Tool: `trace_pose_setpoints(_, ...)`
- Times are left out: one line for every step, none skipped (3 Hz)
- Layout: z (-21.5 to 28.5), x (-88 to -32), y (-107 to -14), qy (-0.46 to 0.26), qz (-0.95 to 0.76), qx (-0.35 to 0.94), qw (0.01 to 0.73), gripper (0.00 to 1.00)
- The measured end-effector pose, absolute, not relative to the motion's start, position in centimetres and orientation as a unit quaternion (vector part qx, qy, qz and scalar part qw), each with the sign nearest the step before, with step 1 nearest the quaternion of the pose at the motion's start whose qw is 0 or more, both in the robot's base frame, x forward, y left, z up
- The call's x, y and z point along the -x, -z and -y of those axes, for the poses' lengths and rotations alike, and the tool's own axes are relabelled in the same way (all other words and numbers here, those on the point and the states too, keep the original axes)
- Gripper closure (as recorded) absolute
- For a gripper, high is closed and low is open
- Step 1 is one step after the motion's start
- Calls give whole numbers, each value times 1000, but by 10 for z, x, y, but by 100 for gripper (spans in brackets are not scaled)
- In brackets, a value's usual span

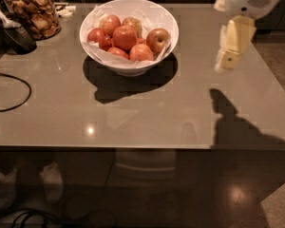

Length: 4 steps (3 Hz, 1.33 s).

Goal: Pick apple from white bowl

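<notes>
I am seeing the white bowl (128,66) sitting on the far half of the grey table (133,113), a little left of the middle, and it is throwing a dark shadow toward me. Crinkled white paper (97,52) is lining it and poking up along the rim. Several apples are lying heaped inside, touching each other.

The apple (157,40) I am after is resting at the right side of the heap, close against the bowl's right wall. It is showing red skin with a paler yellowish-green patch, and its dark stem dimple is facing up and toward me. The redder apples (125,37) are crowding it from the left, and one of them is lying just in front of it.

The gripper (228,56) is hanging in the air over the table's far right part, well apart from the bowl and level with it from my side. It is pointing downward and carrying nothing; it is spread wide open. Its shadow (228,115) is falling on the tabletop nearer to me.

A glass jar (33,11) of brown snacks is standing at the far left corner, and a black cable (24,87) is looping along the left edge.
</notes>
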<state>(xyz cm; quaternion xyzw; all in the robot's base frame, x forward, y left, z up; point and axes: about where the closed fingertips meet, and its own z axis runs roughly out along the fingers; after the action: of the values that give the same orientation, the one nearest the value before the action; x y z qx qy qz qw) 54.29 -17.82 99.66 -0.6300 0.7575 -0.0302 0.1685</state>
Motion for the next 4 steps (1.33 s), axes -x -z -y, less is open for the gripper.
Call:
trace_pose_setpoints(168,-563,-1008,34,-756,625,192,0)
trace_pose_setpoints(165,-569,-1011,37,-754,624,201,0)
trace_pose_setpoints(148,-589,-1009,34,-747,629,215,0)
trace_pose_setpoints(127,-618,-1005,32,-738,639,216,0)
